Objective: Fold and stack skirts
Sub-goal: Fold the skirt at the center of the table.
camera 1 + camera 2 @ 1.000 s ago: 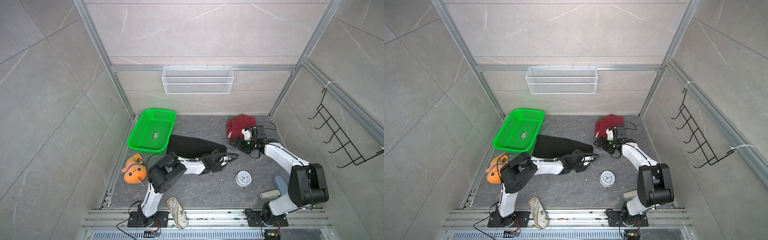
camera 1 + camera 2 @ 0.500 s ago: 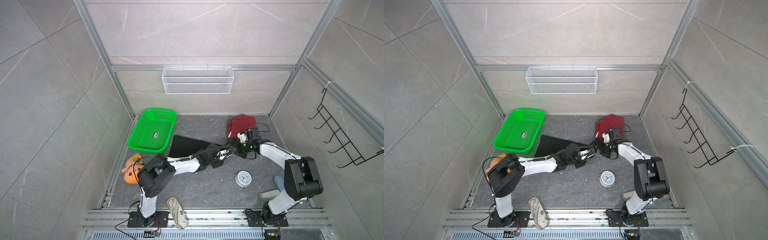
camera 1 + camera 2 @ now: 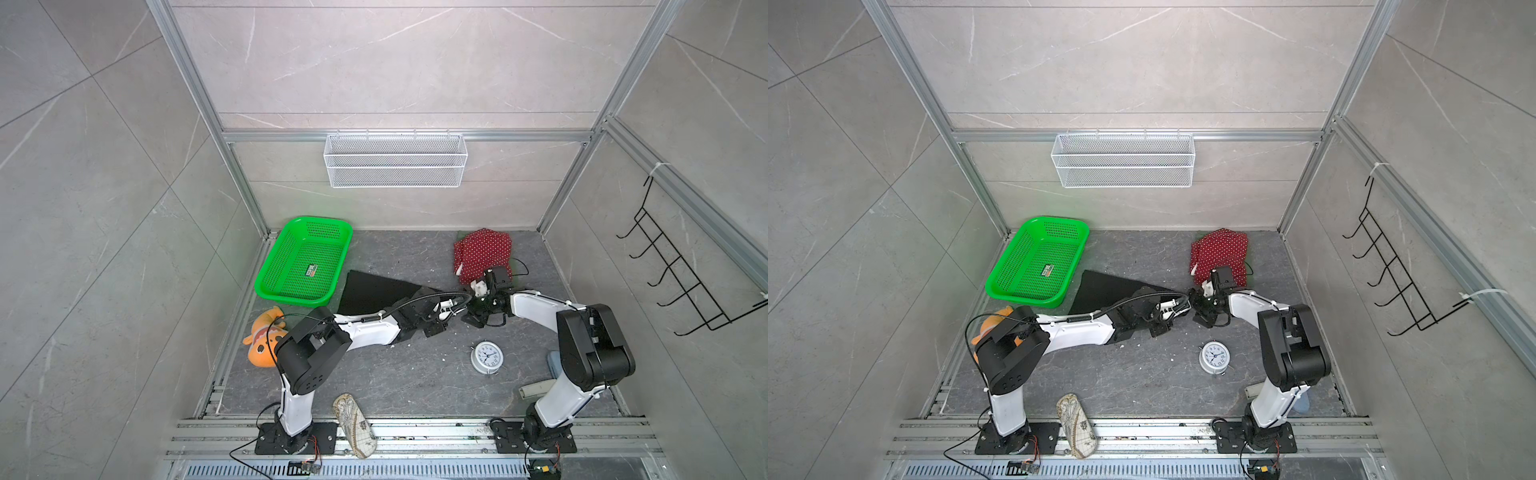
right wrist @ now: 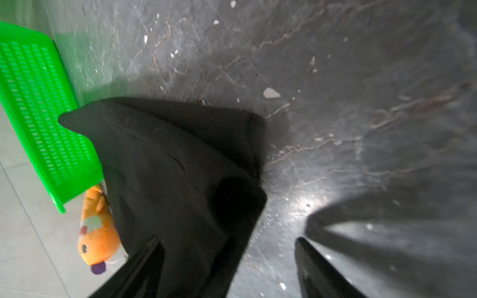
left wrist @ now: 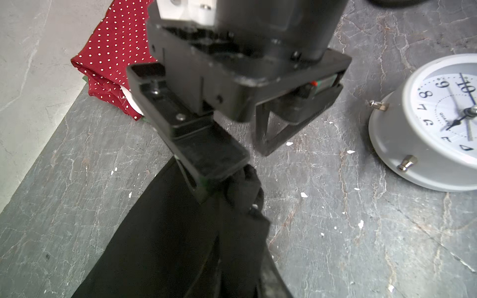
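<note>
1. The left gripper (image 3: 1177,309) is clamped on a corner of the black skirt (image 3: 374,291). In its wrist view the cloth runs taut up toward the camera, so we read this as a lift that offers the other arm a free edge.
2. The right gripper (image 4: 227,241) has its jaws apart. One finger (image 4: 147,265) is at the bunched cloth and the other is over bare table (image 4: 335,129). It grips nothing, and we judge it is lining up to take that corner.
3. The rest of the black skirt lies flat on the table, its far corner just beside the basket (image 3: 291,297). That leaves room to spread it.
4. The red skirt (image 3: 482,253) sits folded at the back, behind the right gripper and apart from the black one. We cannot make out the green skirt for certain.
5. The red skirt is already folded, so we judge the task is well along. The clock (image 3: 486,359) lies near the grippers, and the cloth could sweep it.
</note>
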Controlling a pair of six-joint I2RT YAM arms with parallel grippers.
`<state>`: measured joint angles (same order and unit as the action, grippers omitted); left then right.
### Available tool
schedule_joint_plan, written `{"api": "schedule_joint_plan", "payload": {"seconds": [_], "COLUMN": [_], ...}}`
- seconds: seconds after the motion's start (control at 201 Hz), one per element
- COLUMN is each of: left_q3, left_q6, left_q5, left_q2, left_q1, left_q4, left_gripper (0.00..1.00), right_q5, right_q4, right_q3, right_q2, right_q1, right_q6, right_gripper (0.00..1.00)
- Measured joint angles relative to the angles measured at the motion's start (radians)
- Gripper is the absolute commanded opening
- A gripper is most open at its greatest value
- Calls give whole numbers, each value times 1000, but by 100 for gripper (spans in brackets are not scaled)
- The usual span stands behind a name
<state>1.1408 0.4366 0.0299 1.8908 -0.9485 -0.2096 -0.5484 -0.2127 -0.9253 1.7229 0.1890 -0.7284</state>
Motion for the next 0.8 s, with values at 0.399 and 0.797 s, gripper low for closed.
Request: {"api": "schedule_joint_plan", "payload": {"seconds": [0.399,0.797], "left_q3": [-1,-61], "left_q6": [-29,-192], "left_q5": [10,51], "left_q2": [0,-119], "left_q1": [0,25], "left_q4": [0,-2], "left_gripper": [18,89], "right_q5": [-51,-24], "right_q4": [144,111], "right_q3": [39,18], "right_q2": [40,89], "right_q1": [7,7], "right_q6": [-108,-6], "right_gripper": [9,0]}}
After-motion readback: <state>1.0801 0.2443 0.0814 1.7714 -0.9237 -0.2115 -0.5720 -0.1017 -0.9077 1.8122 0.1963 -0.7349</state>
